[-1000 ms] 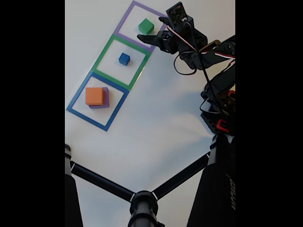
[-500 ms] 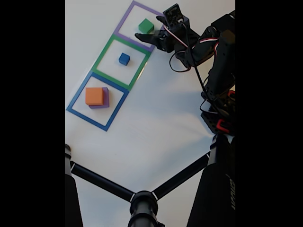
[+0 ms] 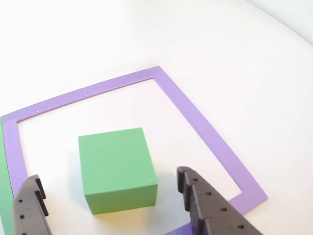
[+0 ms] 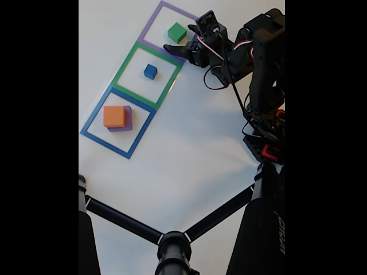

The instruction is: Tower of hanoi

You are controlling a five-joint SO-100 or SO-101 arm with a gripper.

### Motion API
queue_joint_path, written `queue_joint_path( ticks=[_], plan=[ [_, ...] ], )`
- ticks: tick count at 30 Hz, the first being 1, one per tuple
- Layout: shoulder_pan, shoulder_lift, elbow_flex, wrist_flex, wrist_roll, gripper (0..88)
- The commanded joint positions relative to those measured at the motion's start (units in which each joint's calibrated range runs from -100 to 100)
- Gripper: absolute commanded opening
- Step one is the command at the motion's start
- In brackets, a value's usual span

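In the fixed view the black two-finger gripper [image 4: 179, 39] reaches in from the dark arm [image 4: 261, 63] at the right edge, and its fingers stand wide apart, gripping nothing, with their tips just at the 4 o'clock side of the plain green square block [image 4: 176, 32]. That block sits on the white table surface [image 4: 189, 149] inside the flat purple square outline [image 4: 150, 26], toward the outline's 3 o'clock half and clear of its border. In the other view the same green block [image 3: 117, 169] lies flat, square to the surface, with one dark studded finger [image 3: 208, 208] at its 4 o'clock and the second finger [image 3: 30, 208] at its 8 o'clock; both are near the block, and contact cannot be confirmed for either. The gripper's midpoint [image 3: 112, 196] falls over the near face of the block. The purple outline [image 3: 195, 120] frames the block in this view too. In the fixed view, the small blue cube [image 4: 150, 71] rests alone near the centre of the flat green square outline [image 4: 123, 71], which adjoins the purple outline at its 7 o'clock. Further toward 7 o'clock, the flat blue square outline [image 4: 94, 137] contains the orange square block [image 4: 114, 116] stacked on the wider purple square block [image 4: 129, 120], whose edge shows along the 3 o'clock and 6 o'clock sides of the orange one. A black tripod-like stand [image 4: 172, 243] occupies the lower part of that view.
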Motion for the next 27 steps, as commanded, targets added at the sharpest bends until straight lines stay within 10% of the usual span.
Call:
queue_joint_path(
  ticks=[1, 20, 27],
  plan=[
    [-1.3, 0.0, -1.6, -1.6, 0.0, 24.1],
    [-3.9, -1.0, -1.8, -1.1, 0.0, 4.5],
    [-5.6, -20.2, 2.7, 15.0, 0.0, 4.3]
  ],
)
